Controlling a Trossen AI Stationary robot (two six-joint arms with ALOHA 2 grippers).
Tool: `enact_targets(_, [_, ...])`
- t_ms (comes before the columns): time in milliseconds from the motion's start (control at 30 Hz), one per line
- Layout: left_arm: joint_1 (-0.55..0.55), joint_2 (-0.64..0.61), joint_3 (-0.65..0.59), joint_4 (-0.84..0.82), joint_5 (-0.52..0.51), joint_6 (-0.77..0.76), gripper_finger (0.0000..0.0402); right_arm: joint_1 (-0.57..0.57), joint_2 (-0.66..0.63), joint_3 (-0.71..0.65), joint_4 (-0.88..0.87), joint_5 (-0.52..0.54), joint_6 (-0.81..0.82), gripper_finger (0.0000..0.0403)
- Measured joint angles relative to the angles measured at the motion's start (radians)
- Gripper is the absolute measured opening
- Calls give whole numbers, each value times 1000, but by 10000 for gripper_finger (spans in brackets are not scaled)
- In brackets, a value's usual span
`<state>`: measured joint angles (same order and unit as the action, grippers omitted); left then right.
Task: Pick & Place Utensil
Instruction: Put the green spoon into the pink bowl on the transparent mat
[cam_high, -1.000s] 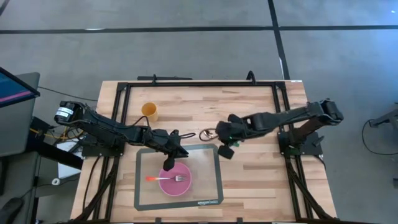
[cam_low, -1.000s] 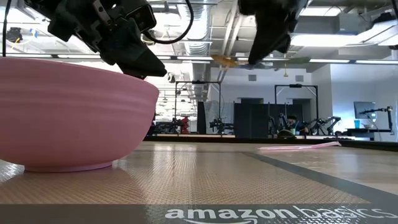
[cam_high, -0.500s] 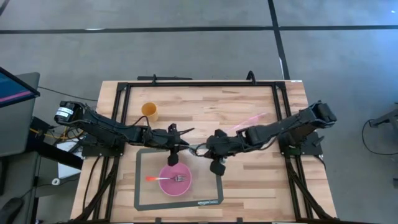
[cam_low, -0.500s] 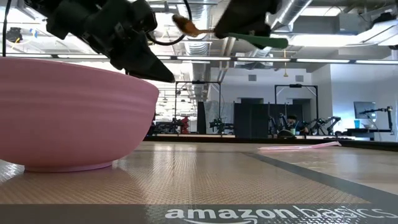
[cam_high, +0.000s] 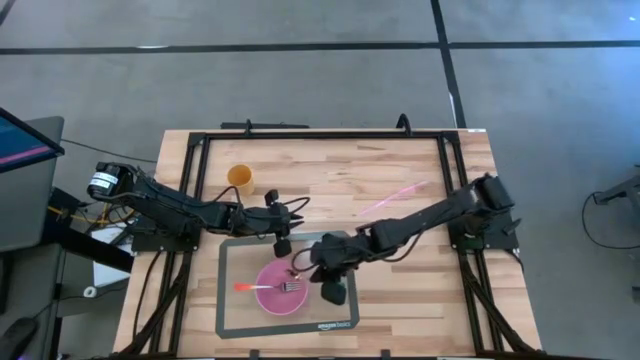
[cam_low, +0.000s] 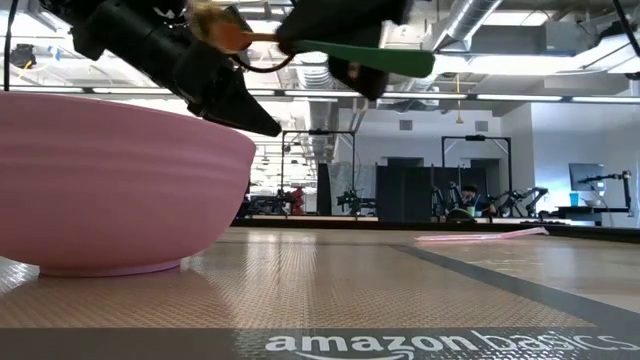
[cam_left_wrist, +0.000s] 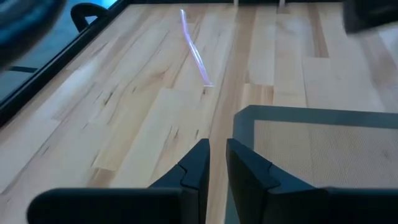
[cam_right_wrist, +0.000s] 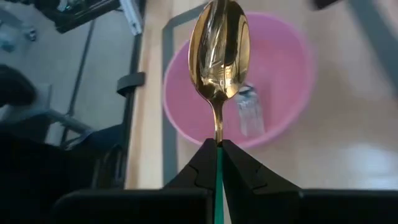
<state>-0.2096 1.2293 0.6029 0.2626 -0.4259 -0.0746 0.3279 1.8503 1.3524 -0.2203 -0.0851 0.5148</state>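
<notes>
A spoon with a gold bowl (cam_right_wrist: 219, 43) and a green handle is carried by my right gripper (cam_right_wrist: 217, 149), which is shut on it. In the high view my right gripper (cam_high: 312, 262) hovers at the right rim of the pink bowl (cam_high: 281, 290). The bowl stands on the grey mat (cam_high: 340, 305) and holds a fork (cam_high: 262, 287) with an orange handle. In the low view the spoon (cam_low: 215, 25) hangs high above the pink bowl (cam_low: 110, 180). My left gripper (cam_high: 283, 240) is slightly open and empty at the mat's far edge. My right gripper pinches the spoon's green handle (cam_right_wrist: 218, 163) between its two fingers, close to the gold neck. It comes from the table's right side, and the spoon sticks out forward along the fingers. The spoon is lifted clear, roughly level, with its bowl (cam_low: 215, 25) over the pink bowl.
A yellow cup (cam_high: 240, 179) stands on the wood beyond the mat's far left corner. A thin pink stick (cam_high: 395, 197) lies on the wood right of centre, and it also shows in the left wrist view (cam_left_wrist: 196, 50). Black frame rails (cam_high: 320, 134) border the table.
My right gripper has carried the spoon toward the table's left and near edge, from beyond the mat's far edge to the pink bowl's right rim. My left gripper has drawn back from over the bowl toward the far edge. The fork has stayed in the bowl.
</notes>
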Motion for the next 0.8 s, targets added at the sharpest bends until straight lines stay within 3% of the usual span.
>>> enact_targets(233, [5,0,0,0,-40,18,55,-20,134,142,-8,-124,10,6])
enact_targets(500, [15,0,0,1,-72,18,55,-44,259,280,-59,-132,10,6])
enact_targets(800, [16,0,0,-3,-82,21,55,-80,315,297,-68,-128,14,6])
